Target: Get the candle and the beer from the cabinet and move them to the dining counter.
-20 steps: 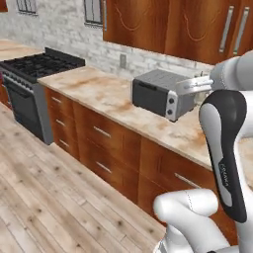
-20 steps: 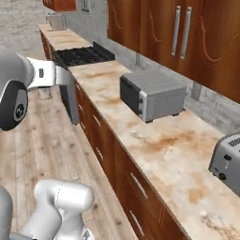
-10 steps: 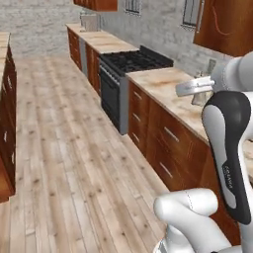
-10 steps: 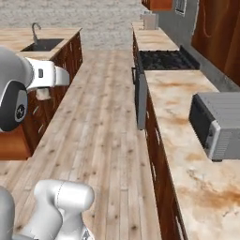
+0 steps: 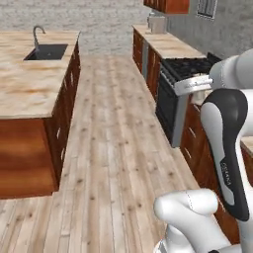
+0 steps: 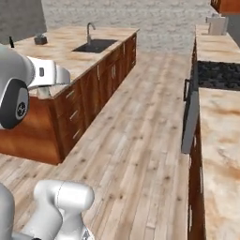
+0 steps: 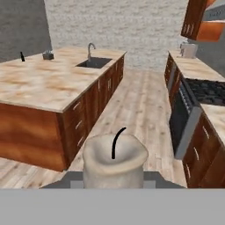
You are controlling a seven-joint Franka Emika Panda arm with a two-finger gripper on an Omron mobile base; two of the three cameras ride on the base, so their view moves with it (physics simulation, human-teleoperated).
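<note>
The gripper was clamped on the candle, a pale stubby thing with a curled black wick, sitting at six o'clock in the hand view. The dining counter spread away at ten o'clock, its sink and faucet toward twelve. A small dark shape stood at its far left edge, too tiny to identify. The stove sat at three o'clock across the wooden floor.

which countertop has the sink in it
The dining counter, the wide island across the wooden floor, holds the sink; the stove-side counter has none.
</note>
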